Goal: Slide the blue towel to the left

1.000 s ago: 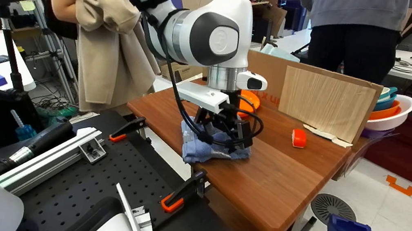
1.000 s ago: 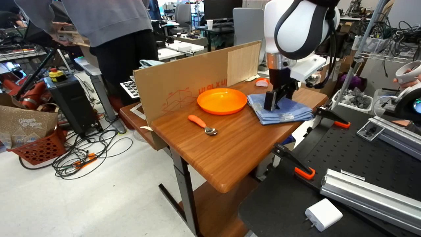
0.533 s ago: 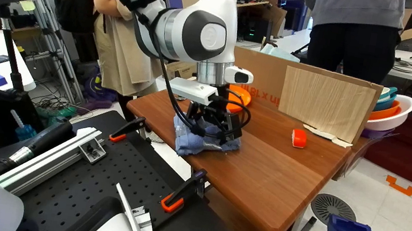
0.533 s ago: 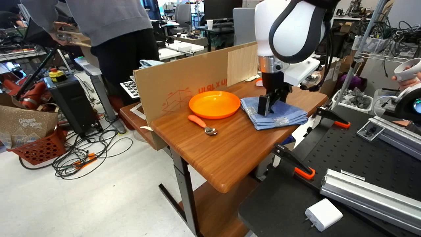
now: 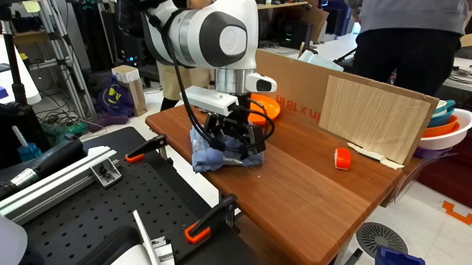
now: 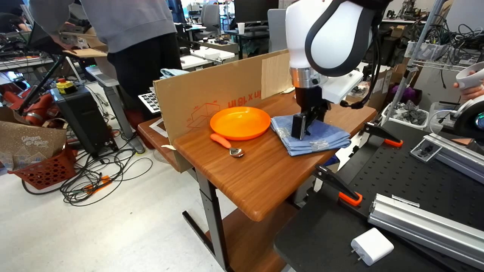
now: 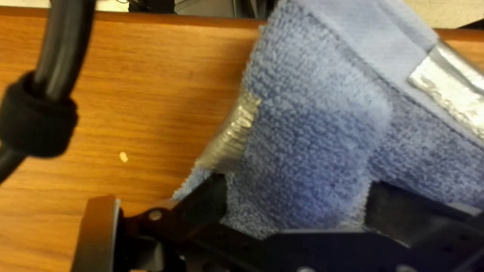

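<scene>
The blue towel (image 6: 325, 138) lies folded on the wooden table (image 6: 257, 181), with strips of shiny tape on it. It also shows in an exterior view (image 5: 209, 159), partly hidden by the arm, and fills much of the wrist view (image 7: 302, 132). My gripper (image 6: 309, 127) points down onto the towel. In the wrist view my gripper (image 7: 297, 196) has its two fingers wide apart, with flat towel between them and the fingertips against the cloth. The orange plate (image 6: 240, 122) touches or nearly touches the towel's corner.
A spoon with an orange handle (image 6: 220, 140) lies against the plate's near edge. A cardboard wall (image 6: 215, 94) stands along the table's back edge. A red-orange block (image 5: 342, 159) lies on the table. Black clamps (image 5: 213, 219) sit at the table's front edge. People stand behind.
My gripper and the towel have moved together to the left in both exterior views. The orange plate has shifted the same way, and the spoon has moved slightly. The fingers look unchanged.
</scene>
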Controlling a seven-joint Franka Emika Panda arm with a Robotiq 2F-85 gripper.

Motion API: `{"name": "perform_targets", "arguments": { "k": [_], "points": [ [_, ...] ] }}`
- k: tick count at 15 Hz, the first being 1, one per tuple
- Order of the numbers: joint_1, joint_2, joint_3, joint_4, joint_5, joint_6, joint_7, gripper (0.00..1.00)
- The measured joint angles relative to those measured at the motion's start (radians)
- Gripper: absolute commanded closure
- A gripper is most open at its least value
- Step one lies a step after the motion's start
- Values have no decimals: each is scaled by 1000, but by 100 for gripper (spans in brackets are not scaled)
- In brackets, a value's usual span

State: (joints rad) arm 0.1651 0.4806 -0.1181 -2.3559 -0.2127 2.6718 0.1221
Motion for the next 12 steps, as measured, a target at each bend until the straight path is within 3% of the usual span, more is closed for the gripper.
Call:
{"name": "perform_targets", "arguments": {
  "k": [12],
  "points": [
    [15,-60,25,-64,0,43,6,0]
  ]
}}
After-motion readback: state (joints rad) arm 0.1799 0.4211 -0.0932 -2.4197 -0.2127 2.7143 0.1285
